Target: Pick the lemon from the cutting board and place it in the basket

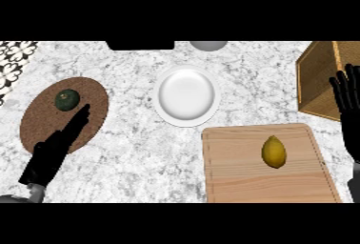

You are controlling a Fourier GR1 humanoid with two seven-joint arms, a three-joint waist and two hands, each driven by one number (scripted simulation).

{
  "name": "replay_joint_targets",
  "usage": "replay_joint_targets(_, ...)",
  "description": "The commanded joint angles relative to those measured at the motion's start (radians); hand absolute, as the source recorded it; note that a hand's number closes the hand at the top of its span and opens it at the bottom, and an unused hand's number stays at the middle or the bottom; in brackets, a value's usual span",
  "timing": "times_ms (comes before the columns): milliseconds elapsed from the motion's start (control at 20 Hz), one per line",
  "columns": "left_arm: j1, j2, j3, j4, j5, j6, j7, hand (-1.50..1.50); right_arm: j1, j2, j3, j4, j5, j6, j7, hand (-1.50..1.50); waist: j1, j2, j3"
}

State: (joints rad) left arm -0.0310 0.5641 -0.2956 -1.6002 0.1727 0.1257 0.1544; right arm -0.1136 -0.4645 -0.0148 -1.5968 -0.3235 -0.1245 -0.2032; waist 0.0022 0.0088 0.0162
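Currently the lemon (274, 151) lies on the cutting board (239, 181), lower right; both the left hand (60, 143) and the right hand (348, 102) have straight fingers and hold nothing.

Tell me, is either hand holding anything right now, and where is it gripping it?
Nothing is held. The left hand and right hand are both open, and the lemon lies untouched on the cutting board.

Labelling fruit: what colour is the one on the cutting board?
Yellow lemon, head view.
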Motion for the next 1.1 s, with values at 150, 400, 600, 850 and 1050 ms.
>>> replay_joint_targets(150,-0.042,-0.037,0.130,0.054,0.075,0.029,-0.002,0.00,-0.177,-0.072,-0.153,0.225,-0.224,0.306,-0.113,1.50,0.023,0.001,-0.014)
replay_joint_targets(400,-0.097,-0.077,0.151,0.095,0.117,0.036,0.020,0.00,-0.132,-0.157,0.123,0.105,0.183,0.412,-0.339,-1.50,0.037,0.010,-0.016)
replay_joint_targets(600,-0.161,-0.060,0.217,0.157,0.162,0.010,0.066,0.00,-0.083,0.079,0.264,0.072,0.404,0.111,-0.421,-1.50,0.002,-0.005,-0.016)
replay_joint_targets(850,-0.180,-0.098,0.234,0.273,0.136,-0.011,-0.008,0.00,-0.187,0.135,0.317,-0.084,0.484,0.015,0.024,-1.50,-0.011,-0.009,-0.019)
replay_joint_targets(1050,-0.173,-0.086,0.226,0.193,0.124,0.022,0.037,0.00,-0.217,0.019,0.348,-0.209,0.522,0.124,0.358,-1.50,-0.026,-0.021,-0.021)
